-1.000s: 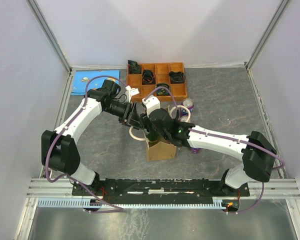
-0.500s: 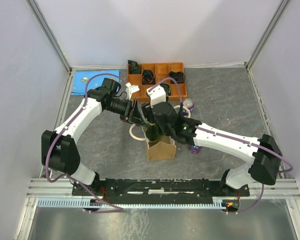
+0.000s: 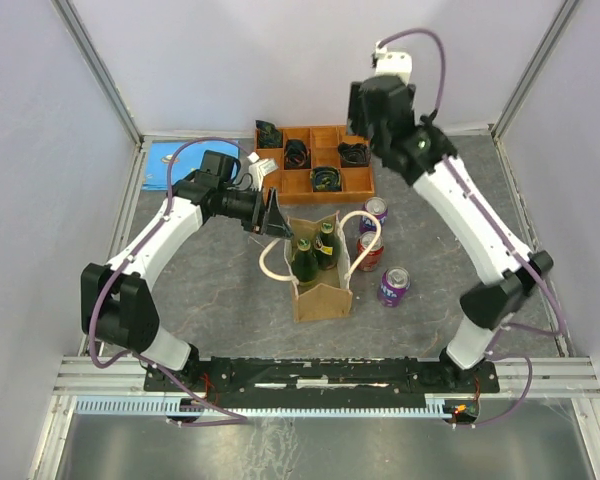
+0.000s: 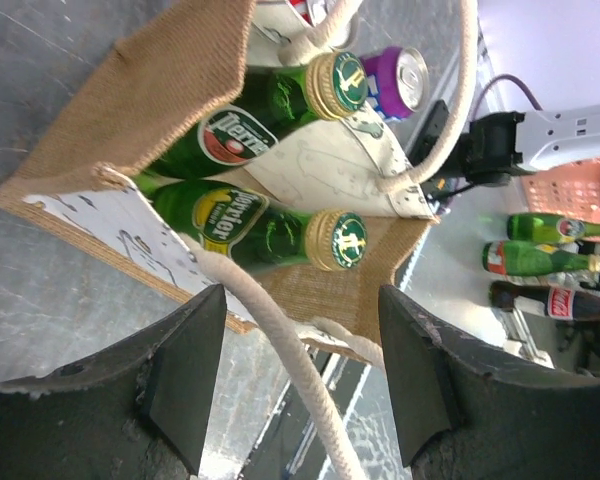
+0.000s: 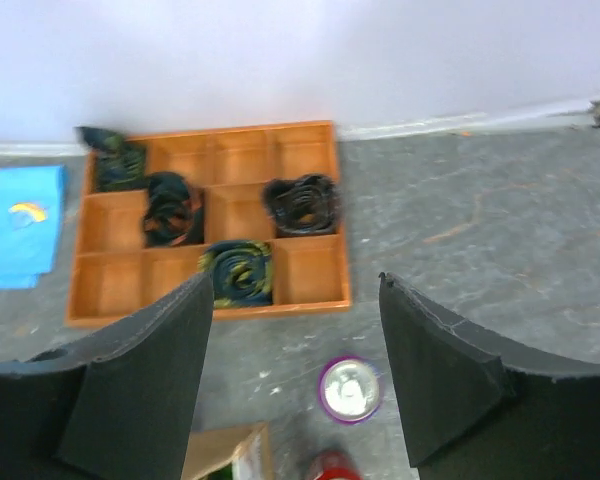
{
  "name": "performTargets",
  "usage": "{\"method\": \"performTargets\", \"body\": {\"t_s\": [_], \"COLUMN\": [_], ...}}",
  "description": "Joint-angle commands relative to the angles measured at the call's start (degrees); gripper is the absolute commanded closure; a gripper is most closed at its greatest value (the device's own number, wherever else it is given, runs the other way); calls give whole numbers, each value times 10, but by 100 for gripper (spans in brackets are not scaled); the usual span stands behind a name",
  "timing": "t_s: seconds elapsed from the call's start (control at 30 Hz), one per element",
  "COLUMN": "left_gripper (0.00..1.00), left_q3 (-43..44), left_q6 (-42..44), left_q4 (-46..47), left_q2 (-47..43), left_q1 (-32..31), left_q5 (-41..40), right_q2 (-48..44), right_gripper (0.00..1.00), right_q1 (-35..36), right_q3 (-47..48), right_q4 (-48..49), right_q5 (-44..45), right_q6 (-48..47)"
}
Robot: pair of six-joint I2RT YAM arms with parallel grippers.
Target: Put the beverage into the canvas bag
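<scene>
The tan canvas bag (image 3: 322, 296) stands upright at the table's middle with two green glass bottles (image 3: 304, 262) inside, caps up. Its cream rope handles (image 3: 268, 262) loop out to either side. My left gripper (image 3: 277, 216) is open just behind the bag's left side. In the left wrist view the bag (image 4: 170, 90), both bottles (image 4: 242, 225) and a rope handle (image 4: 280, 335) show, and the rope runs between the spread fingers of my left gripper (image 4: 300, 300), unclamped. My right gripper (image 3: 365, 125) is open and empty, raised high over the table's back; the right wrist view shows it (image 5: 293, 290) the same way.
Right of the bag stand a purple can (image 3: 376, 211), a red can (image 3: 369, 250) and another purple can (image 3: 393, 285). An orange compartment tray (image 3: 355, 184) with coiled dark items sits at the back, and a blue cloth (image 3: 172, 160) at the back left. The right wrist view shows the tray (image 5: 310, 285) and a purple can (image 5: 351, 388).
My right arm has lifted off the bag and swung up toward the back, empty. Two bottles now show in the bag. My left gripper stays by the handle.
</scene>
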Motion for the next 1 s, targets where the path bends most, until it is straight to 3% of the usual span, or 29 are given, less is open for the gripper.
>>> {"method": "performTargets", "body": {"t_s": [0.0, 0.13, 0.33, 0.5, 0.97], "left_gripper": [31, 31, 31, 31, 32], "left_q3": [-6, -18, -33, -39, -33], "left_q6": [-18, -18, -20, -19, -4], "left_q4": [54, 63, 72, 72, 58], "left_q2": [-35, -44, -51, -49, -40], "left_q1": [0, 0, 0, 0, 0], "left_q5": [-41, -59, -70, -73, -70], "right_q2": [110, 190, 237, 275, 293], "right_gripper": [25, 25, 24, 24, 23], "right_q1": [-73, -109, -143, -153, -160], "right_q3": [168, 245, 250, 245, 133], "right_q4": [-278, -383, -409, -447, -409], "right_q5": [-84, -138, -228, -249, -293], "right_q6": [41, 56, 75, 65, 65]}}
